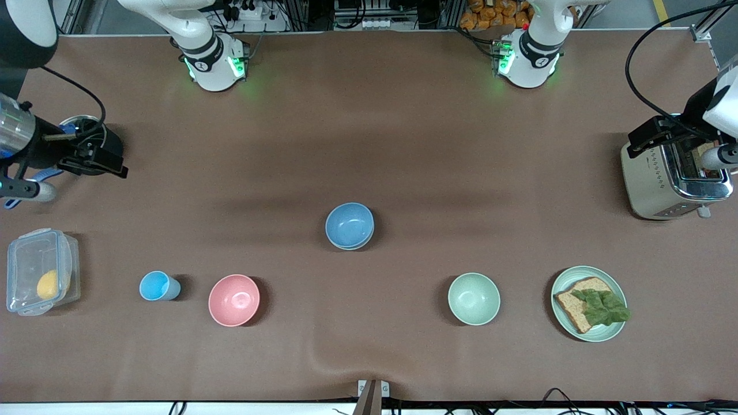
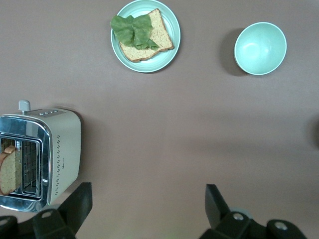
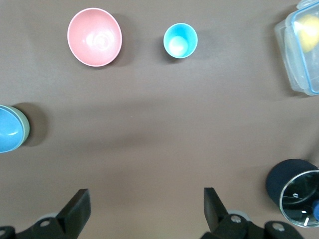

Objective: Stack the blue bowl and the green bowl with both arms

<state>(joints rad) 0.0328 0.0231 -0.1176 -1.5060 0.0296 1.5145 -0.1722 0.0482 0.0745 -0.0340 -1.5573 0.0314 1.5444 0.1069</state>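
Note:
The blue bowl (image 1: pixel 349 225) stands near the middle of the table. It sits inside the green bowl, of which only a sage rim (image 3: pixel 27 130) shows beneath it in the right wrist view, where the blue bowl (image 3: pixel 9 128) is at the picture's edge. My left gripper (image 1: pixel 657 135) is open and empty, up over the toaster at the left arm's end; its fingers (image 2: pixel 148 191) are spread wide. My right gripper (image 1: pixel 98 158) is open and empty, up over the right arm's end of the table (image 3: pixel 145 194).
Nearer the front camera stand a pale mint bowl (image 1: pixel 474 298), a pink bowl (image 1: pixel 234 300), a small light-blue cup (image 1: pixel 155 286) and a plate with bread and lettuce (image 1: pixel 562 323). A toaster (image 1: pixel 663 184), a clear lidded box (image 1: pixel 40 271) and a dark container (image 3: pixel 291 191) stand at the ends.

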